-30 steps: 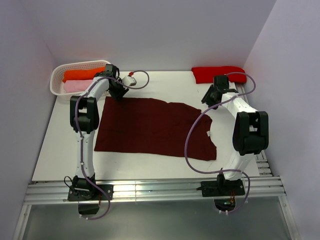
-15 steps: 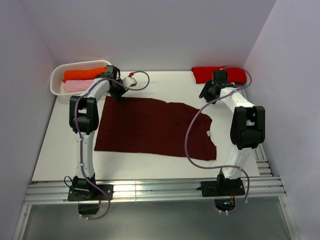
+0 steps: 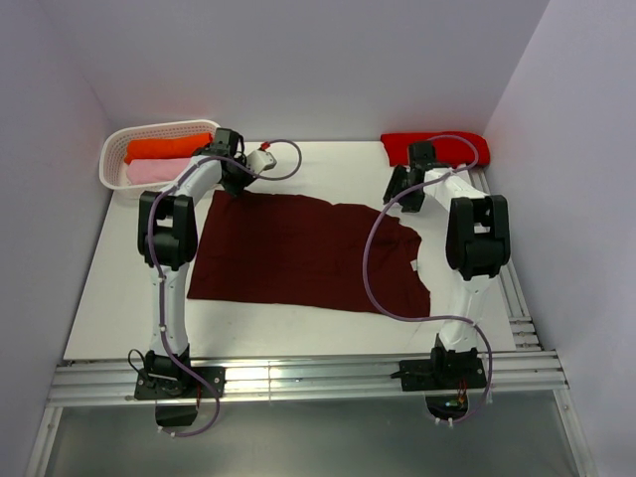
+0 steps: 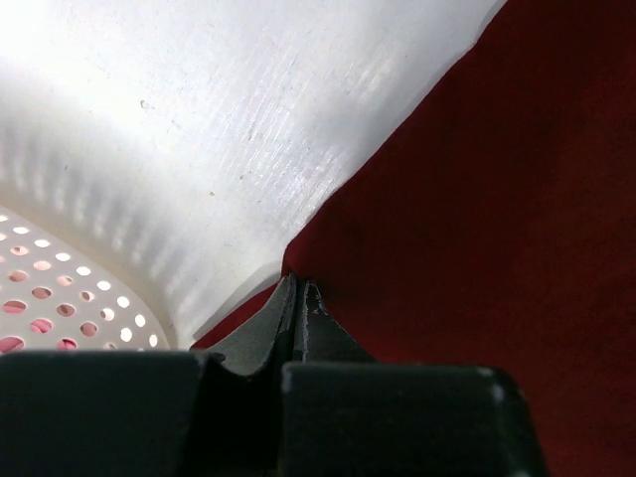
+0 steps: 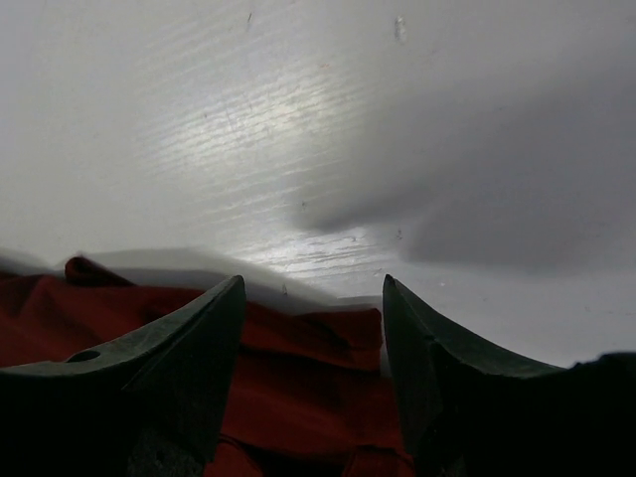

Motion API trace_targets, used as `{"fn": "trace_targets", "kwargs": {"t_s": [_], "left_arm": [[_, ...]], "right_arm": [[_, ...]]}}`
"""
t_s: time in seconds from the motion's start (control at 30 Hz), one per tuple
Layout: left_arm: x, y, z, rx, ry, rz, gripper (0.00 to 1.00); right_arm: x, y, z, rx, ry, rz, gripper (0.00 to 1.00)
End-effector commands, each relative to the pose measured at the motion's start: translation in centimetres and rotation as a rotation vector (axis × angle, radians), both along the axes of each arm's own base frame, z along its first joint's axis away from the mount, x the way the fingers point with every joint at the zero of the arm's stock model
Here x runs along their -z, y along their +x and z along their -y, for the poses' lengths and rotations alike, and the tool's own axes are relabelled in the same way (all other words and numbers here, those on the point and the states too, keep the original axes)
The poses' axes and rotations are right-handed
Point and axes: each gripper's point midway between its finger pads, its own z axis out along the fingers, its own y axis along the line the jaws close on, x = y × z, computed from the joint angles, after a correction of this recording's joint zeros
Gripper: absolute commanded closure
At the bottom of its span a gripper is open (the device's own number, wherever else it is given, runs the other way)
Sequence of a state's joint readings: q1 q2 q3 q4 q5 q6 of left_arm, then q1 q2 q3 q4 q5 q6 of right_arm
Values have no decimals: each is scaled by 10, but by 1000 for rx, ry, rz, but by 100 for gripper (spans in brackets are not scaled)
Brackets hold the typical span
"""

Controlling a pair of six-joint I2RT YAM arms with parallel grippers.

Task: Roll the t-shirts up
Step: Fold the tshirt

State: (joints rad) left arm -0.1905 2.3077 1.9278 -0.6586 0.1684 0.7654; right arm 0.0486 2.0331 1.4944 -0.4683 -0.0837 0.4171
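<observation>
1. Maroon shirt (image 3: 298, 258) lies spread flat mid-bench (image 3: 129, 298). Its neck end, w/ white label (image 3: 412, 264), is toward the R side. No roll started yet.
2. L jaws are at the shirt's far-L corner, closed. The wrist view shows the tips meeting right on the cloth edge, so I'd call it a pinch on the shirt.
3. R jaws are wide open, low over the shirt's far-R edge. The cloth edge lies between the two tips, w/ bare bench beyond. They're gripping nothing.
4. Step, as I read it: taking hold of the far edge w/ both arms, ahead of straightening or a first fold. L side looks done, R side pending.
5. Next move calls for R jaws to drop onto the edge & close w/o bunching it. Then both arms should go together, same height & pace, else the cloth skews.
6. Round about: a red shirt (image 3: 437, 149) sits folded at the bench's far-R corner, just behind the R arm. The basket (image 3: 114, 159) is far-L, near L jaws, w/ an orange shirt (image 3: 164, 147) & a pink shirt (image 3: 149, 171) in it.
7. Hard to make out:
   - From above, both jaws are masked by their own wrists.
   - I can't tell how much cloth L holds, or whether it's one layer or two.
   - In the R wrist view the cloth looks redder than from above, prob. lighting.
   - The shirt's R edge is partly under the arm & cable (image 3: 373, 268).
   - The basket shirts are half hidden by the rim, so rolled or just folded I can't say.
</observation>
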Motion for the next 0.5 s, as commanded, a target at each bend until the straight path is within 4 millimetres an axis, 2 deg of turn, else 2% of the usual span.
{"fn": "trace_targets", "kwargs": {"t_s": [0.0,0.27,0.4,0.47], "left_arm": [[-44,8,4,-6,-14,99,100],[-38,7,2,-19,2,94,100],[-37,7,-2,-32,15,98,100],[-37,7,-5,-45,28,106,100]], "right_arm": [[-7,6,-6,-37,-1,15,35],[9,-5,-25,-89,28,-31,37],[12,-7,-30,-98,42,-38,49],[10,-7,-33,-102,53,-36,59]]}}
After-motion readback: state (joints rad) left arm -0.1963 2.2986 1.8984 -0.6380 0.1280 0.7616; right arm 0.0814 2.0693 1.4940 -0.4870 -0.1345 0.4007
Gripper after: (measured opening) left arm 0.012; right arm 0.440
